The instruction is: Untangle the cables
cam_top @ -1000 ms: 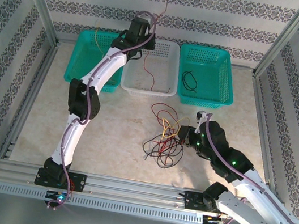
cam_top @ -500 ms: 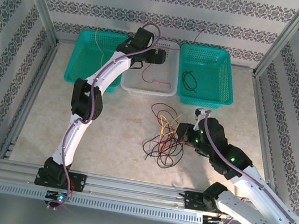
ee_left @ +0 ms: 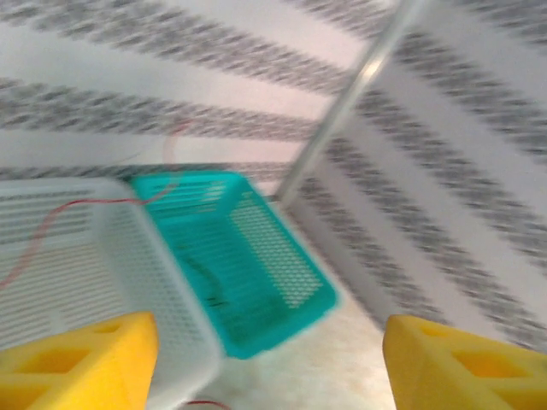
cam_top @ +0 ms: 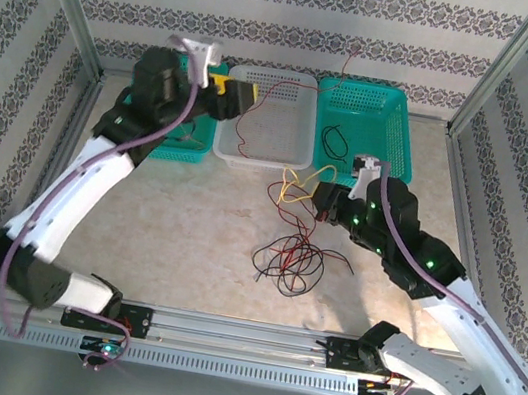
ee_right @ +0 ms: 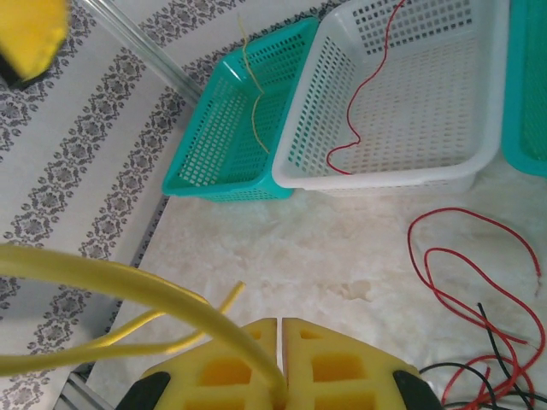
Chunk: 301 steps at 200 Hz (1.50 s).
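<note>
My right gripper [cam_top: 321, 196] hangs above the table, shut on a yellow cable [cam_top: 297, 179]. In the right wrist view the pads [ee_right: 248, 350] pinch that yellow cable [ee_right: 128, 282], which loops off to the left. Below it a tangle of red and black cables [cam_top: 289, 258] lies on the table. My left gripper [cam_top: 235, 89] hovers over the left edge of the white basket [cam_top: 259, 164], open. Its yellow fingers [ee_left: 77, 359] stand wide apart with nothing between them. A red cable [cam_top: 246, 124] lies in the white basket.
A teal basket [cam_top: 402, 170] at the back right holds a black cable [cam_top: 334, 143]. The left teal basket [ee_right: 214, 184] holds a yellow cable [ee_right: 252, 94]. Metal frame posts and patterned walls close in the table on three sides.
My left gripper has opened and let go of the red cable, which now lies in the white basket; the arm swung left. My right gripper rose, pulling the yellow cable out of the tangle.
</note>
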{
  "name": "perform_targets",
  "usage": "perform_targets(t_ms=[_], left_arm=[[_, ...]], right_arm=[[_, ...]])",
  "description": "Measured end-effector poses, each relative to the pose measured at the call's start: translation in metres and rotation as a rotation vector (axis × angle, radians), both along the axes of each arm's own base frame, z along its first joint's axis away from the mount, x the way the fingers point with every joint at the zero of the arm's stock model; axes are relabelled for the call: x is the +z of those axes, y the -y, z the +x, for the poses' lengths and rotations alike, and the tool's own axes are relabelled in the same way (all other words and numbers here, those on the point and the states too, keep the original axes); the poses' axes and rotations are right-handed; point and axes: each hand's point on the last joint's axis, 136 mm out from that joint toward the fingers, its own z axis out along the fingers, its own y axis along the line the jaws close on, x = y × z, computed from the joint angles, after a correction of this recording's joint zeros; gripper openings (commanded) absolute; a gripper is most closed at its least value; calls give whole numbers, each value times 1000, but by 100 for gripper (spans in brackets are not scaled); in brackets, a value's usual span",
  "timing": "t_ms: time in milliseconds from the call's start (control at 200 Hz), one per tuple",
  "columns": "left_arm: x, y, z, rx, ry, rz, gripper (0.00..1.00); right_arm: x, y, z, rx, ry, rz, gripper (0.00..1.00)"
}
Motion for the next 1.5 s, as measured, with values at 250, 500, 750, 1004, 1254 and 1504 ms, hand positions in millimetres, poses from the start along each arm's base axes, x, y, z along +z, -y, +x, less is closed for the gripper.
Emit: perform_targets(t_ms=[250, 500, 750, 1004, 1254, 1504], left_arm=[[-50, 39, -87, -296, -55, -19, 73], [-47, 34, -122, -394, 32, 1, 69], [-39, 31, -142, -459, 145, 90, 65], [-30, 25, -161, -501, 202, 157, 74], [-44, 22, -169, -540, 168, 235, 84], [-62, 19, -165, -551, 136, 330, 75]], right_arm=[[-10, -38, 2, 90, -47, -42, 0], [-4, -62, 1, 159, -60, -37, 0], [-1, -73, -5, 209, -93, -5, 0], [-8, -91, -8, 279, -157, -6, 0], [-22, -101, -15, 336, -236, -4, 0], [-24, -102, -17, 361, -259, 9, 0]])
